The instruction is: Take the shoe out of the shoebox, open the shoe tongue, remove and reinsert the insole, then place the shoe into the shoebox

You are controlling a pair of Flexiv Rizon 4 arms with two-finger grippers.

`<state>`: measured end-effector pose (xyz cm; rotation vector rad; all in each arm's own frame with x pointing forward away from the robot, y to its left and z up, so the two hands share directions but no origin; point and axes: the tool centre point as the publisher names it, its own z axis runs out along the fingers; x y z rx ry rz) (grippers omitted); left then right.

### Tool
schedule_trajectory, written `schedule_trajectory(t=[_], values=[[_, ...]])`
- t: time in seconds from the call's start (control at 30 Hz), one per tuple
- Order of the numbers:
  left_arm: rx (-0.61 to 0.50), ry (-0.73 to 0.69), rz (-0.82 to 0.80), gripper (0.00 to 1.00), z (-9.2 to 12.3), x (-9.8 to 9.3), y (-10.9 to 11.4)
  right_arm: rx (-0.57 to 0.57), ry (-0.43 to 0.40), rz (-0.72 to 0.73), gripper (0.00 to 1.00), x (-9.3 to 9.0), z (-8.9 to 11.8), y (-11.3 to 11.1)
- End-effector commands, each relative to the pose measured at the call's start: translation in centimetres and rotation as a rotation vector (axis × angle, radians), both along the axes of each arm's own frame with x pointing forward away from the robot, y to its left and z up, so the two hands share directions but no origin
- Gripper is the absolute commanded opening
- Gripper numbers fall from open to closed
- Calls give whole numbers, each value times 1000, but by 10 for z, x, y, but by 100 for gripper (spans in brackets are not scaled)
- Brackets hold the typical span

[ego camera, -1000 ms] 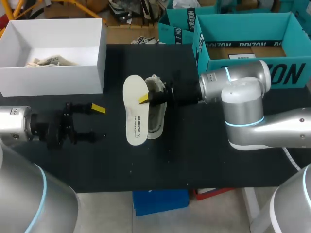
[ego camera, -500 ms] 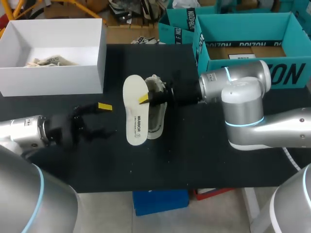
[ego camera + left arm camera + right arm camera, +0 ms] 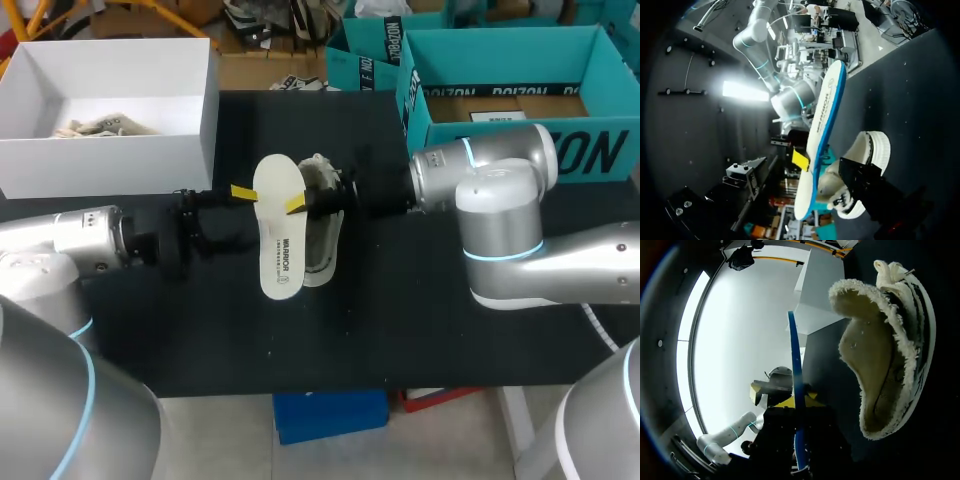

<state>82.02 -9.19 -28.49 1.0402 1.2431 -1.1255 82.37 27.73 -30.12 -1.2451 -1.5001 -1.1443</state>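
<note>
While your right end effector (image 3: 300, 203) holds the insole (image 3: 275, 235), your wide-open left end effector (image 3: 236, 215) has reached its 9 o'clock to help.

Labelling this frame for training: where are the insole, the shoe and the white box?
insole (image 3: 275, 230): head view, its middle.
shoe (image 3: 328, 245): head view, its side.
white box (image 3: 110, 165): head view, front wall.

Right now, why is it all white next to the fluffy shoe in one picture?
Right wrist view: strong light from the room washes that side white behind the thin white insole with a blue edge; the cream fleece-lined shoe is evenly lit. Head view: no glare on the black table.
</note>
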Motion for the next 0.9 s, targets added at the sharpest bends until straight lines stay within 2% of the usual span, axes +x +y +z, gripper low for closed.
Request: schedule_trajectory(t=[0.03, 0.1, 0.13, 0.2, 0.43, 0.7, 0.83, 0.9], values=[[9, -6, -4, 67, -5, 8, -8, -2, -1, -2, 0, 0, 0, 1], [13, -11, -8, 58, -5, 10, -11, -2, -1, -2, 0, 0, 0, 1], [19, -20, -12, 48, -5, 11, -12, -2, -1, -2, 0, 0, 0, 1], [26, -29, -13, 44, -4, 12, -14, -2, -1, -2, 0, 0, 0, 1], [34, -51, 5, 43, -5, 18, -17, -2, -1, -2, 0, 0, 0, 1], [33, -56, -8, 41, -7, 17, -23, -2, -1, -2, 0, 0, 0, 1], [35, -59, -13, 33, -8, 16, -25, -2, -1, -2, 0, 0, 0, 1], [34, -58, -12, 22, -9, 17, -26, -2, -1, -2, 0, 0, 0, 1]])
